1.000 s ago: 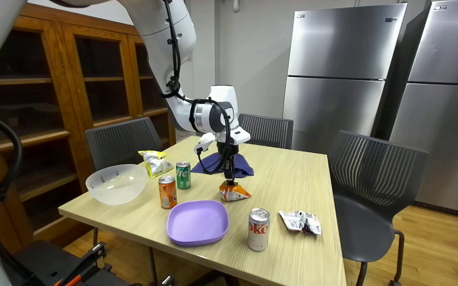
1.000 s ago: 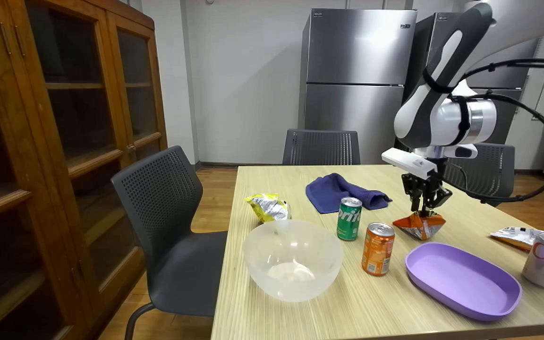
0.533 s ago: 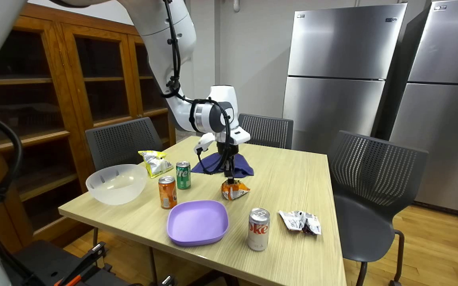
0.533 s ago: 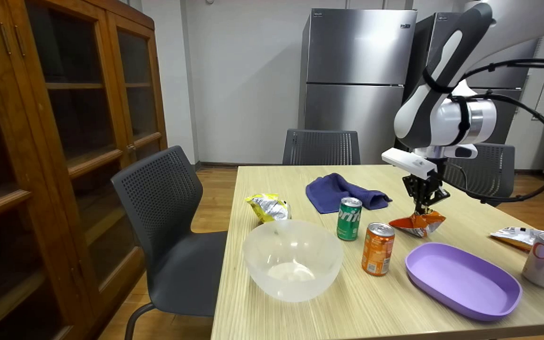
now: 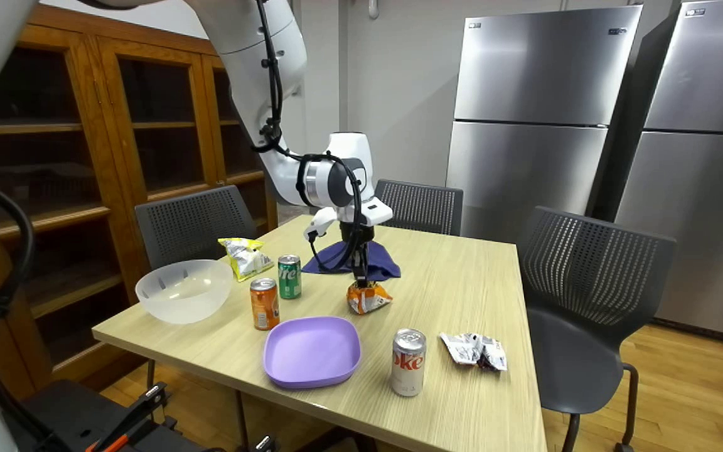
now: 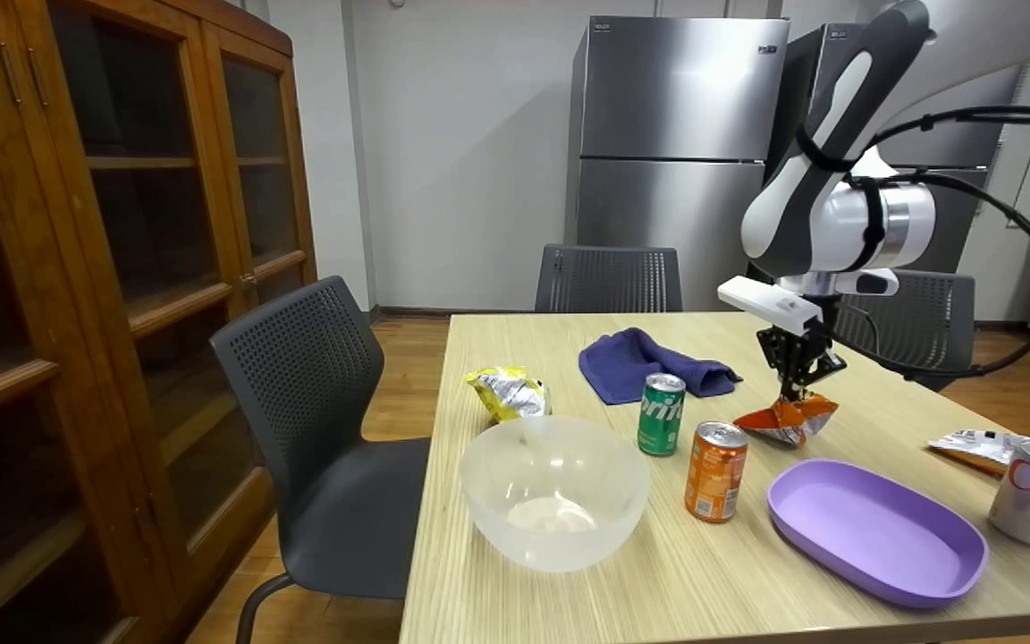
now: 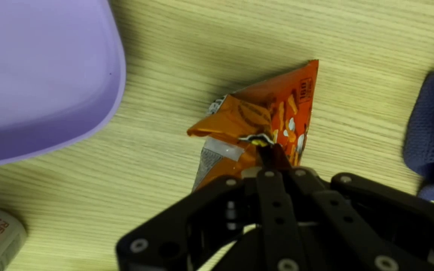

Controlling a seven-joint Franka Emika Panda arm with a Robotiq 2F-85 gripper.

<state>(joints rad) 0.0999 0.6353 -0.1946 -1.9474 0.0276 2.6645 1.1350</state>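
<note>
Query: How is your gripper [image 7: 272,153] standing, and what is it handling?
Reply: I am clamping the orange snack bag [image 7: 245,113] at its top; my jaws are standing together, with the film creasing around their tips.

Query: Where is the bag sitting?
Reply: It is sitting at or just above the table [image 5: 462,282]; I am not seeing whether its underside is touching. In the wrist view it is lying between the purple tray [image 7: 40,56] and the blue cloth [image 7: 433,124], apart from both. The orange can [image 5: 265,307] is standing nearby, upright.

Query: Which steps are standing complete, and which are remaining?
Reply: Judging by these views, I am marking the grasp complete. I am marking the lift unconfirmed: in both exterior views the bag is showing no definite gap beneath it. Releasing is remaining, since I am pinching the bag and it is sitting outside the tray and the frosted bowl [image 6: 555,541].
</note>
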